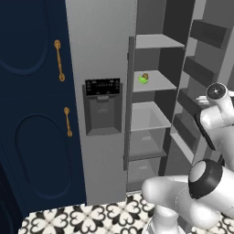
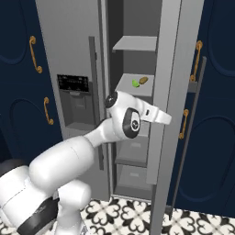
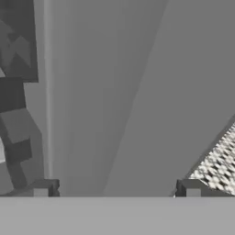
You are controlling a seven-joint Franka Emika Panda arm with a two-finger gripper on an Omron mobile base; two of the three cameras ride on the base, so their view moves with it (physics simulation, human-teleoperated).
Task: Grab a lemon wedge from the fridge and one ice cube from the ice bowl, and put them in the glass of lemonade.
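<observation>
The light-grey fridge (image 1: 100, 45) (image 2: 69, 36) stands with its right door swung open and its grey shelves bare to me. On the middle shelf lies the tiny yellow-green lemon wedge (image 1: 143, 79) (image 2: 135, 83), touching a small brown lump (image 1: 146, 75) (image 2: 143, 80). My hand is at the open door (image 2: 170, 92), below and to the right of the wedge and well apart from it. In the hand view my gripper (image 3: 117, 190) is open, facing the door's flat grey inner face with nothing between its fingertips (image 3: 41, 190). The ice bowl and the glass of lemonade are out of view.
Navy cabinets with gold handles (image 1: 58, 59) (image 2: 198, 59) flank the fridge on both sides. The dark dispenser panel (image 1: 103, 107) sits in the shut left door. Door bins (image 1: 199, 71) line the open door. Drawers (image 1: 146, 146) fill the lower fridge, above a patterned tile floor (image 1: 91, 217).
</observation>
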